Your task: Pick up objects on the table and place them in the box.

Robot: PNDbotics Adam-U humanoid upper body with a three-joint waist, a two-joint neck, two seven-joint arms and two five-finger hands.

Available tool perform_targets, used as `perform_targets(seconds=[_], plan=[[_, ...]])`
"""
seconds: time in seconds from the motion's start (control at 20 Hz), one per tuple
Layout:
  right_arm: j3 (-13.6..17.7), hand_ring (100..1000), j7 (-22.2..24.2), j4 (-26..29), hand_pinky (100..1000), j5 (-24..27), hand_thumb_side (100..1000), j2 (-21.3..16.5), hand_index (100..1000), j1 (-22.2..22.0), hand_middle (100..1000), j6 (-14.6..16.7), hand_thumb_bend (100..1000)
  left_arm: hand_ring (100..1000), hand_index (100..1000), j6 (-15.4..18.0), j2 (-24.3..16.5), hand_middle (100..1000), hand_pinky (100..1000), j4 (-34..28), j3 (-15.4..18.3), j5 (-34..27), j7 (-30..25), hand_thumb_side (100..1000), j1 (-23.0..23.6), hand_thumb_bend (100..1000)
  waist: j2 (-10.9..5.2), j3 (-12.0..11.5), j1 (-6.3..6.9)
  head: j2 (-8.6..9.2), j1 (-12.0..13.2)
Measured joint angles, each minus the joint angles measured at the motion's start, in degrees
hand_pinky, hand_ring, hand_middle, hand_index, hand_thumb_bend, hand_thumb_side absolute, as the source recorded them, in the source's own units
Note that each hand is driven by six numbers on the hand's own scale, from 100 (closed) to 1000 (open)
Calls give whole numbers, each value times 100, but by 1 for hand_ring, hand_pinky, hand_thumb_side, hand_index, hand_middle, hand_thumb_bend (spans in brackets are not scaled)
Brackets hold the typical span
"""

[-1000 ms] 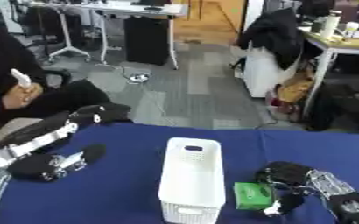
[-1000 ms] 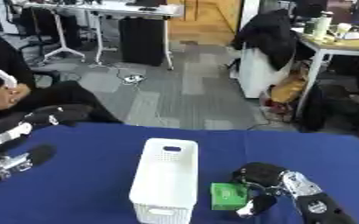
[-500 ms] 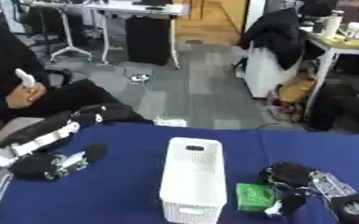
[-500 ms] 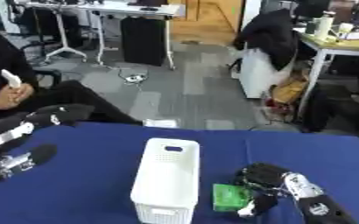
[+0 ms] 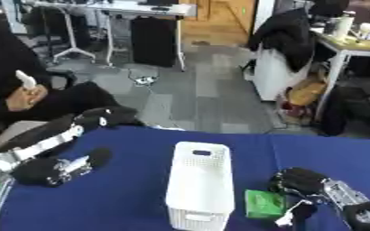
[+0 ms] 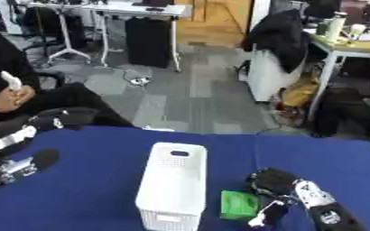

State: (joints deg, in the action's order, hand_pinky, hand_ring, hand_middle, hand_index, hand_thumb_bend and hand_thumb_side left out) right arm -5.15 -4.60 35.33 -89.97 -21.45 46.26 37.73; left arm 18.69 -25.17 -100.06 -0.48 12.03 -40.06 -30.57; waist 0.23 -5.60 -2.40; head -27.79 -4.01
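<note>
Right hand at the green packet
Right hand [image 5: 305, 186] fingers curl towards green packet [image 5: 265, 204] (at 3 o'clock of the white box [image 5: 200, 182]); left hand [image 5: 55, 166] fingers curled, holding nothing.

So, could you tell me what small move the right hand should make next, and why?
Probably close its fingers on the green object. The right hand sits beside it, fingers curled towards it, though a grasp isn't clear, and the white box stands just left.
</note>
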Motion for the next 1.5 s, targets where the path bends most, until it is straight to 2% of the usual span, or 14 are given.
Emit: perform_targets(seconds=[0.25,0.4,0.55,0.75,0.95,1.25,1.5], plan=[[6,226,-331,1,100,64,663,0,493,-3,305,-133,716,969,987,0,0,1000,864,0,0,0,-2,1000,0,110,0,0,-1,0,24],[29,124,-623,-13,100,152,531,0,384,-10,188,-222,676,969,987,-1,0,1000,864,0,0,0,-3,1000,0,110,0,0,-1,0,31],[35,100,-964,-43,100,302,479,0,353,-44,171,-277,690,969,987,-1,0,1000,864,0,0,0,-3,1000,0,110,0,0,-1,0,46],[33,100,-1371,-93,100,466,472,0,360,-60,172,-268,714,969,987,0,0,1000,864,0,0,0,-5,1000,0,109,0,0,-1,0,49],[34,100,-1581,-146,100,569,471,-1,365,-80,171,-260,713,969,987,3,0,1000,865,0,0,0,-18,1000,0,110,0,0,-1,0,49],[53,100,-1587,-178,100,830,476,-9,367,-85,169,-229,688,969,987,6,0,1000,864,0,0,0,-29,1000,0,109,0,3,-1,1,52],[70,100,-1404,-178,100,1230,483,-110,370,-85,167,-155,672,969,987,13,0,1000,865,0,0,0,-37,1000,0,109,0,12,-2,1,53]])
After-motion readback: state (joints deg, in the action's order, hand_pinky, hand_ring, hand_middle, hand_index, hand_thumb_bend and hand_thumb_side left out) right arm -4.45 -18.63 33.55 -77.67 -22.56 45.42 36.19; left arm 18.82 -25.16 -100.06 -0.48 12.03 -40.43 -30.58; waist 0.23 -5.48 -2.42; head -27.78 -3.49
